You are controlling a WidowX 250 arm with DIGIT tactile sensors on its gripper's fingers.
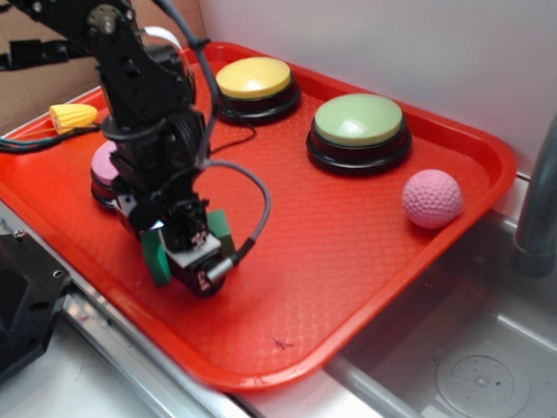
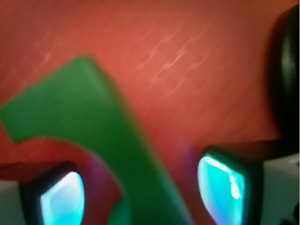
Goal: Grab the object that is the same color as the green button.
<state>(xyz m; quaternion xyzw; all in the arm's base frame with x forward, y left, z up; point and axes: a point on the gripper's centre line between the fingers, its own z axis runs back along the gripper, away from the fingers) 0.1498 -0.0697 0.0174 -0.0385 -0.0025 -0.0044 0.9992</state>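
Block [image 2: 89,126], dark green with arch cut-out, lying on red tray [image 1: 351,271] near its front-left part, between the fingers of gripper [image 1: 188,246]. Jaws apart, one pad either side, no clamp yet visible in wrist view; arranged so for a straddling grasp, by judgement. Matches in hue green button [image 1: 359,121] at tray rear. Also present: yellow button [image 1: 255,78], pink ball [image 1: 431,198], pink button [image 1: 105,166] behind arm.

Black, blocky jointed arm [image 1: 137,113] with grey cables [image 1: 251,193] looping along it, ending in black fingers [image 1: 156,256] with shiny bluish tips.
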